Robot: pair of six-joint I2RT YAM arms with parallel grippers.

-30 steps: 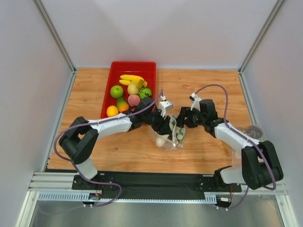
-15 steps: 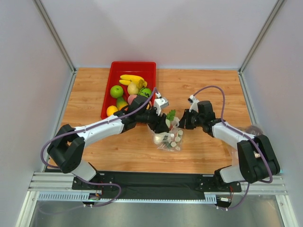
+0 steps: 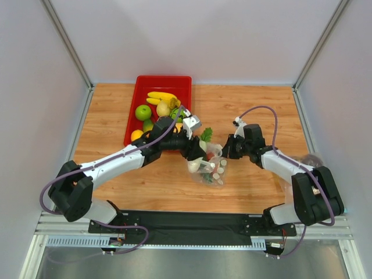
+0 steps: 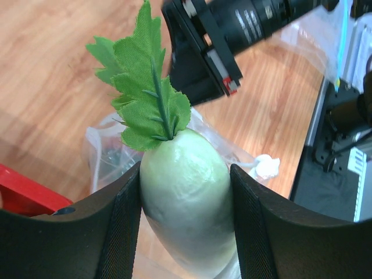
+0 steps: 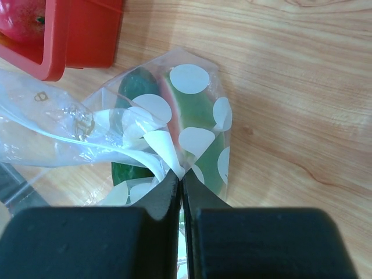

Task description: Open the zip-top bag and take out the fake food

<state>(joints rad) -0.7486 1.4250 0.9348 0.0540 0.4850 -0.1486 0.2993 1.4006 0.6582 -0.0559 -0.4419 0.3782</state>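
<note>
Two hands are counted, the left hand (image 3: 201,152) and the right hand (image 3: 225,154), with one zip-top bag (image 3: 213,174) between them. One white vegetable (image 4: 186,197), one cucumber (image 5: 132,87), one red tray (image 3: 163,82), one green apple (image 3: 143,112) and one banana bunch (image 3: 161,97) are seen.

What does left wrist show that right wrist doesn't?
Left wrist only: the left gripper shut on the white radish, its green leaf up. Right wrist only: where the right gripper pinches an edge of the zip-top bag, and a dark green cucumber inside. Both: that bag, a corner of the red tray, the wooden table.
</note>
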